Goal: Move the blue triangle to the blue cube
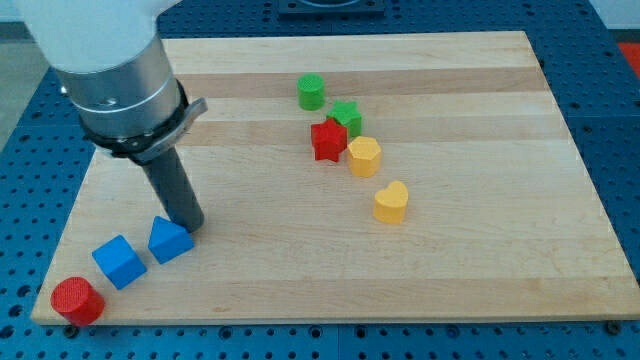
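Blue triangle sits just right of the blue cube on the wooden tabletop, my tip touching its upper right. No fingers here, nothing held. Two blue blocks total.

My arm's pale upper housing runs off the view's top edge. The red star hides part of the green star behind it. The blue perforated desk is cut off at every edge.
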Tool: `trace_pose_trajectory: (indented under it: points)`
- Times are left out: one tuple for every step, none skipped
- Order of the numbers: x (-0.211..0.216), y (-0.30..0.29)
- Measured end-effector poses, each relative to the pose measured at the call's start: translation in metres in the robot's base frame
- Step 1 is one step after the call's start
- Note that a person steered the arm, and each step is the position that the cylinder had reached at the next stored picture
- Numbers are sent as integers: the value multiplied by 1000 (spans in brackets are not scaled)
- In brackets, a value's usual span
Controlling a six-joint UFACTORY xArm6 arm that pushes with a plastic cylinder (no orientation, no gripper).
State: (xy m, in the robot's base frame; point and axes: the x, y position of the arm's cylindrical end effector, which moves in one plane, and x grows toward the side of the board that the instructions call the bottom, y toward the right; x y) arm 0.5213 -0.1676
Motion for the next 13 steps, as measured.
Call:
trace_pose_trajectory:
  points:
    - [0, -15]
    - [0, -29]
    - [0, -41]
    - [0, -56]
    - [-14, -46]
    - [5, 18]
    - [31, 19]
    - [40, 19]
    - [40, 15]
    - [40, -9]
    - [40, -30]
    - [40, -30]
    - [38, 8]
